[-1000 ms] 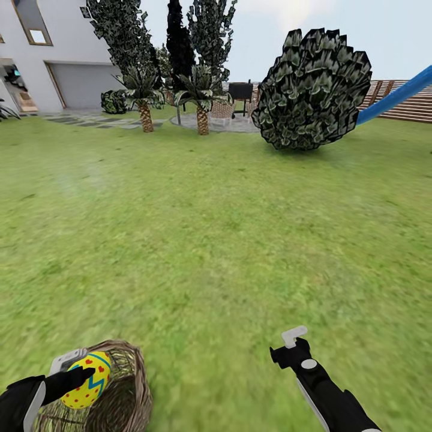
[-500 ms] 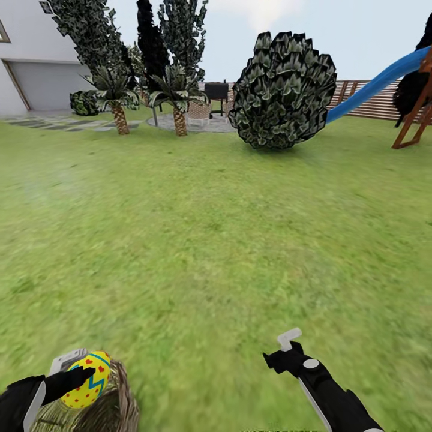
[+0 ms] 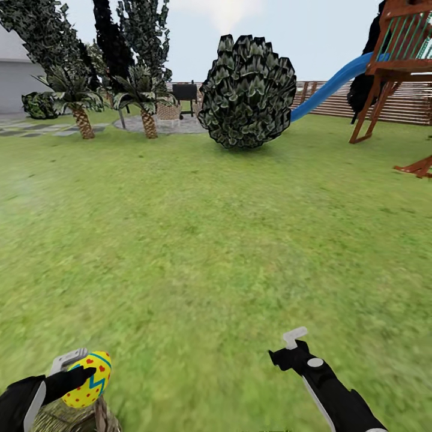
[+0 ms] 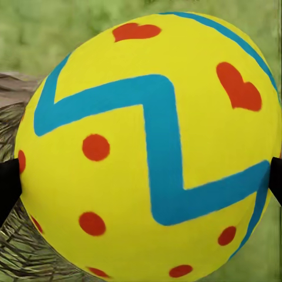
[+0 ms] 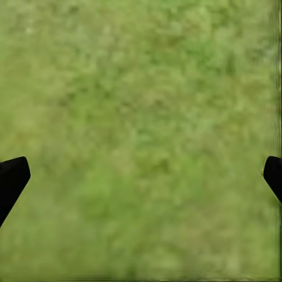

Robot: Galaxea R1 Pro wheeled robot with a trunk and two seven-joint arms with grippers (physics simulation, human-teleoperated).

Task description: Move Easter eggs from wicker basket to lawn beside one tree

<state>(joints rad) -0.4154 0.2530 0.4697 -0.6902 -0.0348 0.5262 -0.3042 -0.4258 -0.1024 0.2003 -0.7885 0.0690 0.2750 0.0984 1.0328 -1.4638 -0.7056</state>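
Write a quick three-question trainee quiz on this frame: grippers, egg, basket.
1. True or false: the left gripper is shut on an Easter egg.
2. What lies under the open right gripper? A) wicker basket B) bare lawn C) patio stones
3. Fill in: in the left wrist view, the egg's wide zigzag band is ____ in colour.

Key
1. True. The yellow egg sits between the fingertips, above the wicker basket at the head view's lower edge.
2. B. The right wrist view has just lawn between the spread fingertips.
3. Teal, with red dots and hearts around it.
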